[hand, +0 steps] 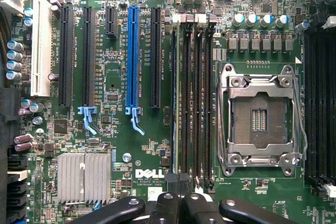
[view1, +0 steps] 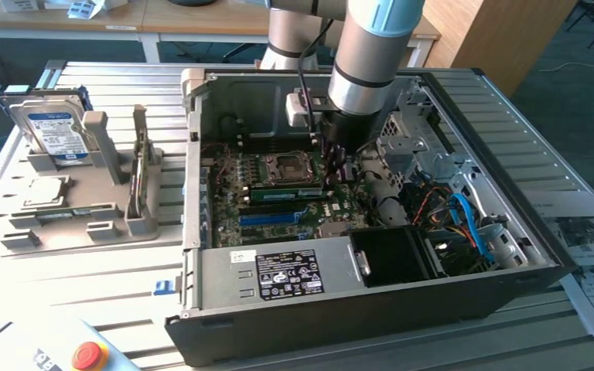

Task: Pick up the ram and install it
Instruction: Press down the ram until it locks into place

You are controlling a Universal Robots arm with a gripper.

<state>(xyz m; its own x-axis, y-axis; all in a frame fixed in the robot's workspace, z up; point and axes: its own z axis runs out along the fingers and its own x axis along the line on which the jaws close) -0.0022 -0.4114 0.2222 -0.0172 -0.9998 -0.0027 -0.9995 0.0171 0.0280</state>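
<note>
Arm: mine (view1: 364, 54), reaching down into the open computer case (view1: 503, 286).
Motherboard (view1: 276, 197): under my wrist.
Holder (view1: 80, 220): hard drive (view1: 55, 133) upright; processor chip (view1: 44, 191) flat.

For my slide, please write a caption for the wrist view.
Closed hand above the motherboard, at the memory slots beside the empty processor socket.

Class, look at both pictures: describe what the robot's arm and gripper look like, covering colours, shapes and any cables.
The arm is a thick silver-grey tube with light blue caps at its joints and black bands. A black cable hangs beside it, next to a small white box. The gripper is black, with rounded linkages joined by silver pins.
</note>
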